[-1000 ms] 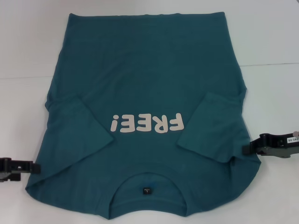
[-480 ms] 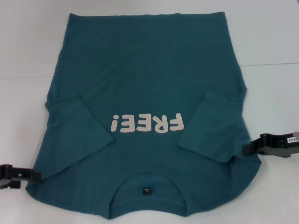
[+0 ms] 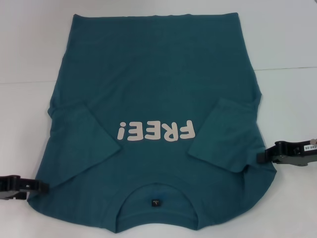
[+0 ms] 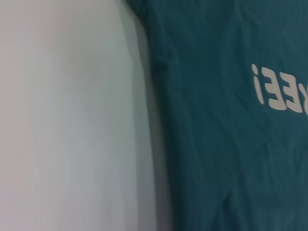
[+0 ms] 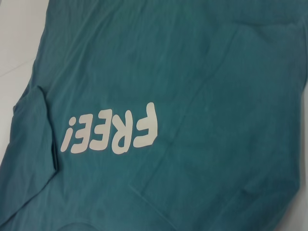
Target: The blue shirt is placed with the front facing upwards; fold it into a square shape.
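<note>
The blue shirt (image 3: 158, 74) lies flat, front up, on the white table (image 3: 287, 49), neckline and black label (image 3: 155, 203) nearest me. Its pale "FREE!" print (image 3: 154, 131) reads upside down. Both short sleeves are folded inward over the body. My left gripper (image 3: 43, 187) sits low at the shirt's left edge near the shoulder, its tip touching the cloth. At the right edge, my right gripper (image 3: 261, 157) is beside the folded sleeve. The left wrist view shows the shirt's edge (image 4: 216, 144) against the table. In the right wrist view, shirt (image 5: 192, 57) and print (image 5: 113, 134) fill the picture.
Bare white tabletop (image 4: 72, 120) flanks the shirt on both sides and beyond its hem at the far end. A faint seam line (image 3: 25, 82) crosses the table surface.
My left gripper has dropped a little and slid right, up to the shirt's left edge. The right gripper and the shirt have stayed almost still.
</note>
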You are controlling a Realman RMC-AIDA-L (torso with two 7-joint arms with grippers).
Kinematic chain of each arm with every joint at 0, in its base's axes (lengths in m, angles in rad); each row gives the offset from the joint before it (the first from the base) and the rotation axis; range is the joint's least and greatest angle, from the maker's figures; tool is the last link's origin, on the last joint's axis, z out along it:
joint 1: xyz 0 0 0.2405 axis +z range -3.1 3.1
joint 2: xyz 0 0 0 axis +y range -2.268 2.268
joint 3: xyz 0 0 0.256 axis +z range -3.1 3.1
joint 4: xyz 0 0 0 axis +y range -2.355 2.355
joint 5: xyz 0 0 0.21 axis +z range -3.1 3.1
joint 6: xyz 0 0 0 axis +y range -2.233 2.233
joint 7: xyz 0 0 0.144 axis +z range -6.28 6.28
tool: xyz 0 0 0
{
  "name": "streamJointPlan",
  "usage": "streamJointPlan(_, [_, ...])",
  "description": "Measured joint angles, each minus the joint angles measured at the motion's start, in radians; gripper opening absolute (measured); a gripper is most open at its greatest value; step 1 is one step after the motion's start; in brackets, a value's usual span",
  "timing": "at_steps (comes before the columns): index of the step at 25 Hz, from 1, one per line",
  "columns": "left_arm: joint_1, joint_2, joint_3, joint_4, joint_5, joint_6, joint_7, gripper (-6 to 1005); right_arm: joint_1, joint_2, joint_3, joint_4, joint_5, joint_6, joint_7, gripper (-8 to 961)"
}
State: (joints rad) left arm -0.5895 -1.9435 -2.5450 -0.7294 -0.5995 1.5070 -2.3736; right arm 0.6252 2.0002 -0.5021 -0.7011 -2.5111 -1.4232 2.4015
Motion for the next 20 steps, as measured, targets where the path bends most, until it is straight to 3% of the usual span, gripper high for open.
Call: streamJointPlan(20, [-0.031, -0.009, 0.034, 0.041, 0.004, -0.049, -0.005, 802, -0.004, 0.000, -0.001, 0.000, 0.000, 0.000, -0.002, 38])
